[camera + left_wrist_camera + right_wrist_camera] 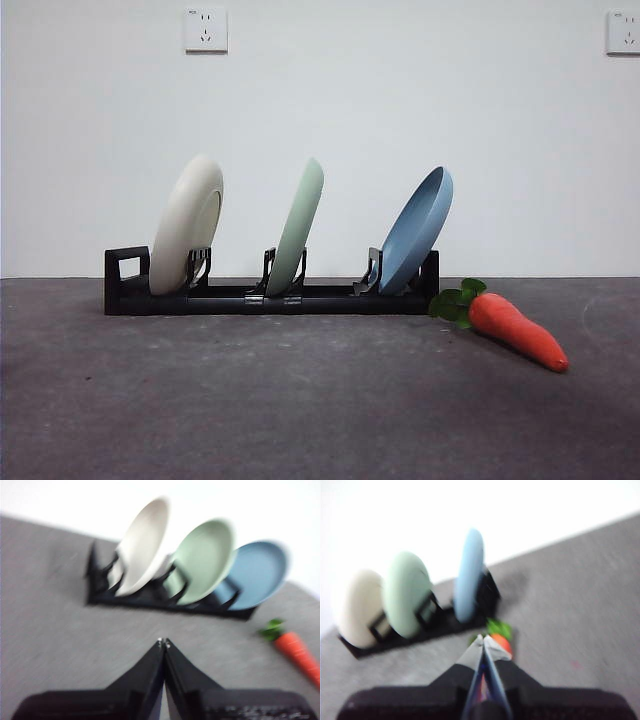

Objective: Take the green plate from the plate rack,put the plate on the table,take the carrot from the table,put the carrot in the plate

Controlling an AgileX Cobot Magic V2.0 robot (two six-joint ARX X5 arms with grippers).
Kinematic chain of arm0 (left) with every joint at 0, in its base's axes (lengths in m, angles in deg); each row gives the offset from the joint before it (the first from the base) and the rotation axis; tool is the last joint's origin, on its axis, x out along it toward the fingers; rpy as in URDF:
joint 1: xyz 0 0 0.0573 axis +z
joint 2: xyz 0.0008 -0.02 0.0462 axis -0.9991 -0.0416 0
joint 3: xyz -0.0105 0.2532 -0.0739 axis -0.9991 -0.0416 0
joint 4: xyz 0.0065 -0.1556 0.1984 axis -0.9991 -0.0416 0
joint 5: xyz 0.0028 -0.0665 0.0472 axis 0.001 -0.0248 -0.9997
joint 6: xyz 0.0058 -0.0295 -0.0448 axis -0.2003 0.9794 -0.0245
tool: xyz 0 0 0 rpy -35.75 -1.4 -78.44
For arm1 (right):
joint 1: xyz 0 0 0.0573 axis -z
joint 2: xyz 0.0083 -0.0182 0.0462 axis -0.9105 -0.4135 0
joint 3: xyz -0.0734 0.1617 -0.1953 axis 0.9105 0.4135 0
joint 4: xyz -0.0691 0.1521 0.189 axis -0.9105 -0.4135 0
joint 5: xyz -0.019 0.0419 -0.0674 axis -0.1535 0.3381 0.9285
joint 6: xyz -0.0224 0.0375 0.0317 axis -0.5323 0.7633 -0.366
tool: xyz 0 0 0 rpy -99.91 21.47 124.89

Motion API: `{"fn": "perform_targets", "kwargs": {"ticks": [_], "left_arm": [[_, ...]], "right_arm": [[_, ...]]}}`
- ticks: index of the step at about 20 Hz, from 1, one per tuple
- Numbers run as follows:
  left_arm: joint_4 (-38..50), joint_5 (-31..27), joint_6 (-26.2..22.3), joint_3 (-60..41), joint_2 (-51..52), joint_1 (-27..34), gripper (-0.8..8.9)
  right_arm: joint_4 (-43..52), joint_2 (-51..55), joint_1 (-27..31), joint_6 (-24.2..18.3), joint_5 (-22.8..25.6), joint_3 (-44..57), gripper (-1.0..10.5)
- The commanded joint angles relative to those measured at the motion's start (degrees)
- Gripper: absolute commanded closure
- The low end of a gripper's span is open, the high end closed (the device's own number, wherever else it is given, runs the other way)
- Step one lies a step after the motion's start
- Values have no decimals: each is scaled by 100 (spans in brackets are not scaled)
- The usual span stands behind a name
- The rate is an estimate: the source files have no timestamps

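The green plate (298, 230) stands on edge in the middle slot of the black plate rack (225, 298), between a cream-white plate (186, 224) and a blue plate (416, 230). The carrot (518, 331) lies on the table (250, 400) just right of the rack, leaves toward the rack. Neither gripper shows in the front view. My left gripper (163, 642) is shut and empty, above the table in front of the green plate (205, 560). My right gripper (482, 639) is shut and empty, hovering over the carrot (501, 643), with the blue plate beyond.
A white wall with two sockets (206, 30) stands behind the table. The rack has a square loop (127, 266) at its left end. Bare table surface lies in front of the rack.
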Motion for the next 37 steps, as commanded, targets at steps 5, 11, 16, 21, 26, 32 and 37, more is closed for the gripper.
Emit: {"fn": "perform_targets", "kwargs": {"ticks": [5,11,16,21,26,32,37], "left_arm": [[-444,715,76,909,-289,15,821],[-1093,1438,-205,1829,-892,15,821],[-1766,2109,-750,2500,-1502,15,822],[-2520,2544,-1399,2999,-2074,15,822],[-3265,2846,-2017,3342,-2557,15,822],[-3296,2404,-1762,3366,-2723,15,227],[-3143,2391,-1762,3462,-2743,15,220]], "right_arm": [[-341,-614,-9,92,-625,-927,957],[-1768,-1506,-9,-579,-1292,-2186,957],[-3222,-2299,-9,-1574,-1692,-3298,957],[-4756,-2983,-13,-2640,-1725,-4199,956],[-5521,-3298,-92,-3018,-1727,-4524,956],[-5591,-3359,-111,-2944,-1700,-4524,507],[-5591,-3362,-111,-2861,-1685,-4524,293]]}}
